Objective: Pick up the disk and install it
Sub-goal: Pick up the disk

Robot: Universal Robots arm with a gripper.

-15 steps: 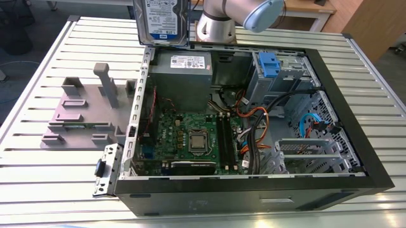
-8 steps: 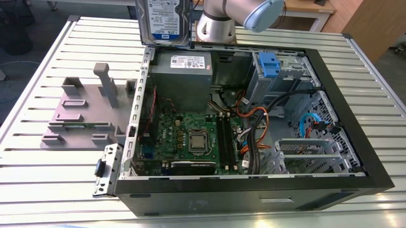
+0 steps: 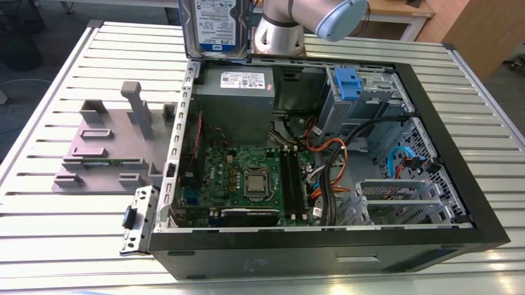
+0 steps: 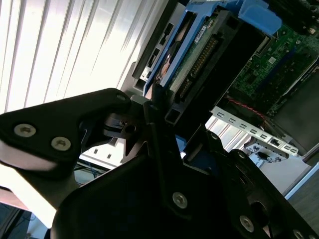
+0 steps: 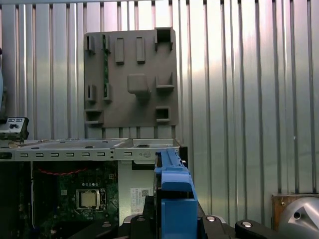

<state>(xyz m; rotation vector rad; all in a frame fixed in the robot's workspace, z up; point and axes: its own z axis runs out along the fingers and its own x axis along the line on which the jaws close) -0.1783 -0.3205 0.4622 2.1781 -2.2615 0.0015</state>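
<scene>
1. The end effector (image 4: 162,112) is clamped on the disk (image 3: 215,24), with its black fingers closed on the disk's upper end.
2. In the exterior view the disk hangs upright in the air, clear of everything below. It is at the far edge of the open case (image 3: 328,246), above the corner where the grey power supply (image 3: 233,92) sits.
3. The disk is a flat silver-grey rectangle. Its broad face carries a white label with a blue band near the bottom, and that face is turned towards the exterior camera.
4. A blue plastic carrier frames the disk. In the second wrist view (image 4: 197,50) it runs along the thin edge, beside a row of connector pins. In the first wrist view (image 5: 174,194) the carrier appears edge-on as a chunky blue strip.
5. The arm (image 3: 283,27) stands just to the exterior view's right of the disk.
6. Inside the case lie the green motherboard (image 3: 246,178) and, on the exterior view's right of the power supply, a silver cage (image 3: 361,92) with a blue tab.
7. The grey stand (image 3: 107,144) with upright posts rests on the slatted tabletop (image 3: 66,233), just beside the case on the exterior view's left.
</scene>
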